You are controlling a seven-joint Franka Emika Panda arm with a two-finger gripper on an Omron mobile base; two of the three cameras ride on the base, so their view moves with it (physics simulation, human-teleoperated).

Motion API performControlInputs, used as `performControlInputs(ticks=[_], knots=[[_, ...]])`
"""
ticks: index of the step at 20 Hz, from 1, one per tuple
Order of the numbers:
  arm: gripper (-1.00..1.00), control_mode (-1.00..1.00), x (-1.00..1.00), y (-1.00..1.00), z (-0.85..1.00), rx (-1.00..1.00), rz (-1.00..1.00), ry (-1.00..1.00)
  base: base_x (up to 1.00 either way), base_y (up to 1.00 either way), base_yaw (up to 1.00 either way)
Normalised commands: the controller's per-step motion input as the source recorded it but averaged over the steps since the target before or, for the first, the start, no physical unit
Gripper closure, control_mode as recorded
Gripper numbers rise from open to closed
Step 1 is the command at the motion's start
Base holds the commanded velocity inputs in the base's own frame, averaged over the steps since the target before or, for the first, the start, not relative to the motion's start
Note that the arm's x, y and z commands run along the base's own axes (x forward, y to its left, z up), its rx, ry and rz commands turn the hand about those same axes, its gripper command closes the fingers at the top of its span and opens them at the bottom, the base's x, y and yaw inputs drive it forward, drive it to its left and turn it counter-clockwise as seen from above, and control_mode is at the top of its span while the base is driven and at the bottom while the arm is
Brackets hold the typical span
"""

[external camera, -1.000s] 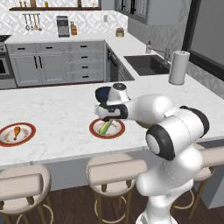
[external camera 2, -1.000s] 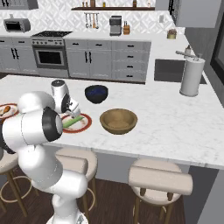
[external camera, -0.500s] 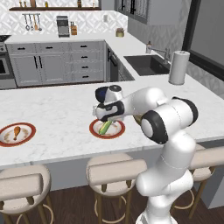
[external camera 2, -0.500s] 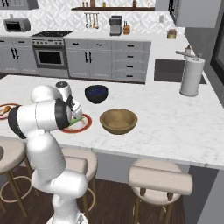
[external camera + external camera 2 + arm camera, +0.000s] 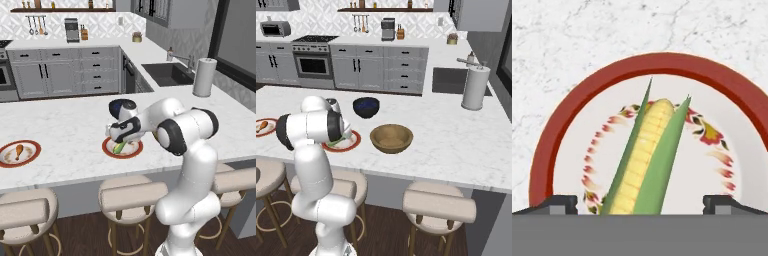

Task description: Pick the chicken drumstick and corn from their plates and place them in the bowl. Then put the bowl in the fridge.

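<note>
One cob, the corn [image 5: 643, 160], is lying on the plate [image 5: 572, 107] right under my hand — yellow kernels showing between two pointed green husk leaves, its tip aiming away from me in the hand view. I am hovering my gripper [image 5: 640, 204] over it with the jaws spread wide, one dark fingertip [image 5: 558, 204] standing on each side of the cob and neither touching it. The plate's whitish centre is carrying a ring of small red and green painted motifs; I am reading no writing or brand on it.

In the left base view my gripper [image 5: 120, 134] is hanging low over the corn [image 5: 120, 147] on its red-rimmed plate [image 5: 134, 150]. Just beside that plate, in the right base view, the wooden bowl [image 5: 391, 138] is sitting on the white marble counter [image 5: 456, 135], with the dark blue bowl [image 5: 366, 107] behind it. Well apart, toward the counter's left end, the chicken drumstick [image 5: 18, 150] is resting on the second plate [image 5: 31, 156].

A paper towel roll [image 5: 204, 76] is standing upright near the sink [image 5: 170, 74] — I cannot make out any labels there.
</note>
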Motion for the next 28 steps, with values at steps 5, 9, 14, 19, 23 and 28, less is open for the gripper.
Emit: performControlInputs(ticks=[5,9,14,19,23,28], knots=[[-1.00,-1.00,0.22,0.00,-0.34,0.00,0.00,0.00,0.00,0.00,0.00],[-1.00,-1.00,0.26,0.01,-0.15,0.00,0.00,0.02,0.00,0.00,0.00],[-1.00,-1.00,0.18,0.05,-0.26,0.00,0.00,0.04,0.00,0.00,0.00],[1.00,-1.00,0.02,0.02,-0.22,0.00,0.00,0.03,0.00,0.00,0.00],[1.00,-1.00,0.00,0.00,-0.31,0.00,0.00,0.06,0.00,0.00,0.00],[1.00,-1.00,-0.49,-0.08,-0.10,0.00,0.00,0.05,0.00,0.00,0.00]])
